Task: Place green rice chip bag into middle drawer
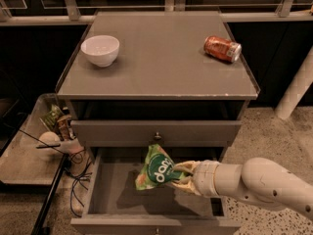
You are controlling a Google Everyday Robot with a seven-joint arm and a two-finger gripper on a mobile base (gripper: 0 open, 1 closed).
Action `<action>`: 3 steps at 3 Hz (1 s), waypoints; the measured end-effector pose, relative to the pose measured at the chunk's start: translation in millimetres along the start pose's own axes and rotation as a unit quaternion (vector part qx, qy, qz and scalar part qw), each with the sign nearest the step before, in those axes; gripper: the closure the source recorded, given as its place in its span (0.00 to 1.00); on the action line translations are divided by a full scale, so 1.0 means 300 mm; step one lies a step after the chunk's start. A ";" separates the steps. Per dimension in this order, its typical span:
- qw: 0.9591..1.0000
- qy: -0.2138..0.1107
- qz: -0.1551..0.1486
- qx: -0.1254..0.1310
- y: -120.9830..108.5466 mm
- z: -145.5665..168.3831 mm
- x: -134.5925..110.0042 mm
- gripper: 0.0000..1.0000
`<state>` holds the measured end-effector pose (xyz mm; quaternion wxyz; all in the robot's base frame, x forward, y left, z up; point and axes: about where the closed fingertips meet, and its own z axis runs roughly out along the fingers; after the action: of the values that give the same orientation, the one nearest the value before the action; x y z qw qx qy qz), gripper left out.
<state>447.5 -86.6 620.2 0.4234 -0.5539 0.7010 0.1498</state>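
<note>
Furniture dominates from where I stand: a wide grey flat-topped bench, and low in its front the shallow grey middle drawer, pulled well out. A fat white robot arm comes in from the right. At its tip is the shiny light-green rice chip bag with the dark round logo, held in the air above the drawer floor, its upper corner just below the flat grey drawer front with the small round metal knob. What worries me is that the bag is tilted and gripped by one side only. Let go from this height, I'd guess it could flop on edge against a wall and foul the drawer when it closes, though any lift would carry that upper corner clear of the front above. The arm lies low and nearly level, wrist pointing left across the opening. The pale two-fingered hand is pinched closed on the bag's right edge, one finger above and one below.
</note>
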 end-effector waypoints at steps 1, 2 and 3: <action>1.000 0.007 0.010 -0.006 -0.005 0.057 0.041 1.00; 1.000 0.015 0.014 -0.014 -0.016 0.154 0.118 1.00; 1.000 0.016 0.015 -0.021 -0.027 0.255 0.193 1.00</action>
<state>485.8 -75.1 532.6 0.3977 -0.5550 0.7124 0.1619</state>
